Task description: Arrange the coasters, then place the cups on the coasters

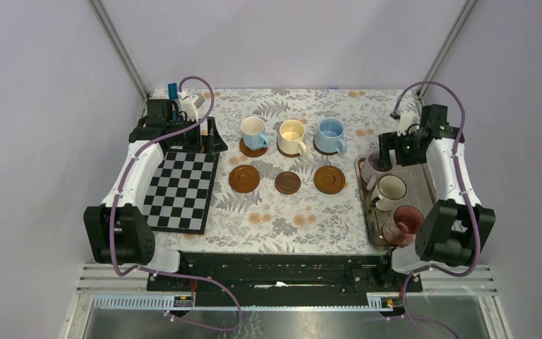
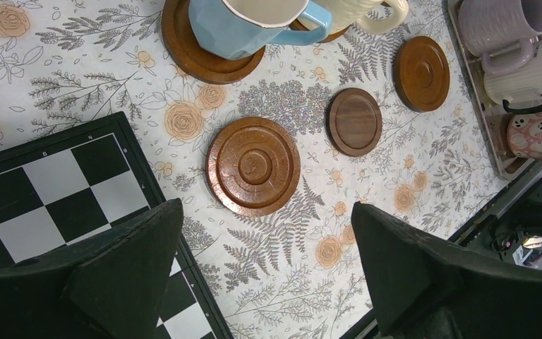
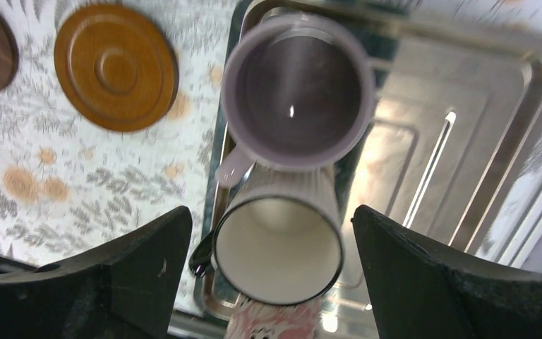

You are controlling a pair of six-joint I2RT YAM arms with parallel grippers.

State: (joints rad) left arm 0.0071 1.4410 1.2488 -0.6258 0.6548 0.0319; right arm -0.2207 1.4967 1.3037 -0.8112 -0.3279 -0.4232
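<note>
Three cups stand on coasters in the back row: light blue, yellow-cream and blue. In front lie three bare coasters: left, dark middle and right. The lilac cup, white cup and pink cup stand in the metal tray. My right gripper hangs open above the tray, its fingers over the lilac cup and apart from it. My left gripper is open and holds nothing, just short of the left bare coaster.
A black-and-white chequered board lies on the left of the flowered cloth, under my left arm. The tray runs along the right edge. Grey walls with metal posts close in the back and both sides.
</note>
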